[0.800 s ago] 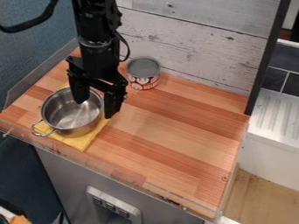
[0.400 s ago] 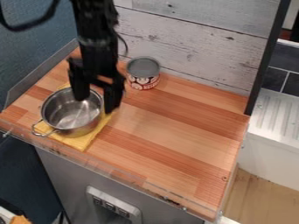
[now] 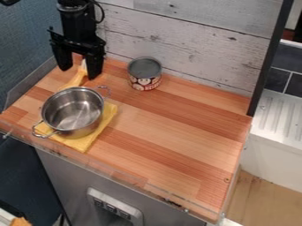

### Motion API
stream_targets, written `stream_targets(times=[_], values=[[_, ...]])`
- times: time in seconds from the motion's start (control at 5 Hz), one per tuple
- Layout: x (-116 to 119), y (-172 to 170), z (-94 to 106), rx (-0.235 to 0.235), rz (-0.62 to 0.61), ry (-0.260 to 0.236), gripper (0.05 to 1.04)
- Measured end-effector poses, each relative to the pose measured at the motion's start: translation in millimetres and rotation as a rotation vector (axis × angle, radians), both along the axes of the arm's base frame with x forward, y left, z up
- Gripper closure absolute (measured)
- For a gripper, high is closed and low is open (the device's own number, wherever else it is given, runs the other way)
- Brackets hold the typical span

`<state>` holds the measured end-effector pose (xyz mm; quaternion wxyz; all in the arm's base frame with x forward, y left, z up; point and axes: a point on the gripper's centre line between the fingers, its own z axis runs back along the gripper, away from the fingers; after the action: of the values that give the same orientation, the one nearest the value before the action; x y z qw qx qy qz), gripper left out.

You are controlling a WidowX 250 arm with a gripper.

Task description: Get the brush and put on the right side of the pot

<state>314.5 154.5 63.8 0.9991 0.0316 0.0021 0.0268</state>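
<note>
On the left of the wooden counter (image 3: 177, 132), a round, silver metal pot (image 3: 72, 114) sits on a flat yellow cloth (image 3: 88, 142). A yellow-orange brush (image 3: 77, 79) lies just past the pot. The black two-finger gripper (image 3: 78, 73) is above the brush, fingers (image 3: 93, 68) wide apart. Right of them stands a round, grey-topped metal can (image 3: 145, 75).

A dark blue wall (image 3: 32, 39) stands along the left, and whitewashed, knotted wooden planks (image 3: 194, 48) rise behind a wood-striped countertop (image 3: 177, 119), with a dark upright strip (image 3: 269, 62) at the planks' right end. Below the counter's front edge is a grey cabinet front (image 3: 70, 172) carrying a light switch panel (image 3: 115, 207). To the right are dark tiles (image 3: 286, 62) with pale grout, a white ribbed sink drainboard (image 3: 280, 117) and a light wood-toned surface (image 3: 259, 203) lower down.
</note>
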Motion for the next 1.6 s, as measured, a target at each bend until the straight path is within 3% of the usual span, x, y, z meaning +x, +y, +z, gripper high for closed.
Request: stream_targets(times=[0.4,0.6,0.8,1.0,1.2,1.6], values=[[15.5,32.5,-23.5,0.049,0.023,-0.11,0.082],[19.8,41.4,-34.9,0.068,0.053,-0.132,0.082],[25.6,50.7,-44.9,0.056,0.065,-0.14,0.082],[30.1,55.0,-63.7,0.036,0.059,-0.115,0.082],[34.2,56.5,-66.3,0.033,0.051,-0.11,0.132],[33.6,52.7,-67.2,0.028,0.038,-0.115,0.706]])
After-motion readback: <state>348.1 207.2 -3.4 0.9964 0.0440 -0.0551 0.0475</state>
